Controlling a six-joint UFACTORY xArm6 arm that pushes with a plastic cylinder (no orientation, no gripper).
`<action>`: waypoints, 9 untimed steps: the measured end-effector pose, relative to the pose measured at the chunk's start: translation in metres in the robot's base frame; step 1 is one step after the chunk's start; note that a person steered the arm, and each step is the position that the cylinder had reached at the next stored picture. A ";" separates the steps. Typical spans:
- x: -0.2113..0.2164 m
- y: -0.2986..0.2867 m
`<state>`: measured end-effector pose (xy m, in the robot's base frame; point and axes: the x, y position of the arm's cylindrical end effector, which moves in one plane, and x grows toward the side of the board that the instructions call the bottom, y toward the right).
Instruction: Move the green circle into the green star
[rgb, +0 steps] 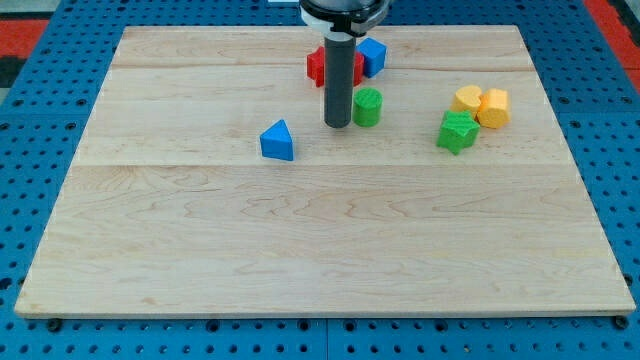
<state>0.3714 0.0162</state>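
Observation:
The green circle (367, 106) is a short green cylinder standing on the wooden board (320, 230), just above the board's middle. The green star (457, 131) lies to its right, about ninety pixels away. My tip (337, 124) rests on the board just left of the green circle, touching or almost touching its left side. The dark rod rises straight up from there to the view's top.
A red block (320, 66) and a blue cube-like block (372, 56) sit behind the rod near the view's top. A blue triangle (278, 140) lies left of my tip. Two yellow blocks (467, 99) (493, 108) touch each other just above-right of the green star.

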 end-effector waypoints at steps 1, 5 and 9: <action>-0.034 0.005; 0.039 0.077; 0.124 0.114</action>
<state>0.4954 0.1303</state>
